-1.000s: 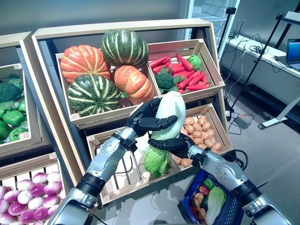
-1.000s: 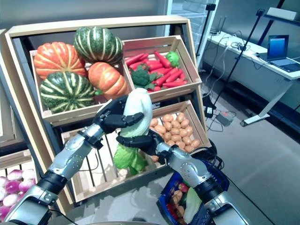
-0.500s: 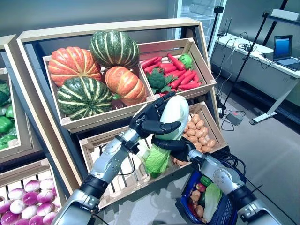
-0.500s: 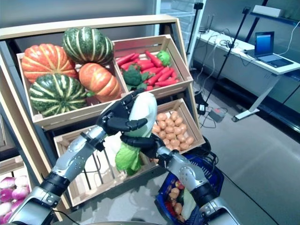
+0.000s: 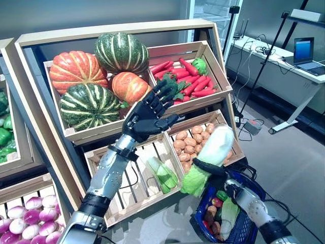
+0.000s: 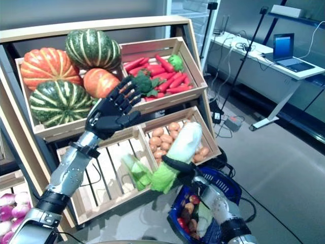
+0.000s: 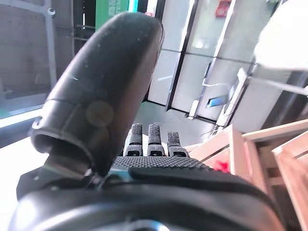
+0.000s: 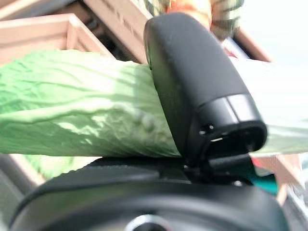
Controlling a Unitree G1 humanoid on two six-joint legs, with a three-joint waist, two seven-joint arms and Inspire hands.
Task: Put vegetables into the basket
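Note:
My right hand is shut on a napa cabbage, white at its stem and green at its leaves, also seen close as the cabbage in the right wrist view. It hangs tilted just above the blue basket at the lower right, which holds another cabbage and small vegetables. My left hand is open and empty, its fingers spread in front of the pumpkin crate. A third cabbage lies in the slatted lower crate.
The wooden stand holds crates of pumpkins, red peppers with broccoli and potatoes. Turnips and green peppers sit on the left. A desk with a laptop stands at the far right.
My left hand has let go of the cabbage and lifted away with its fingers spread. My right hand has carried the cabbage right and down, over the basket.

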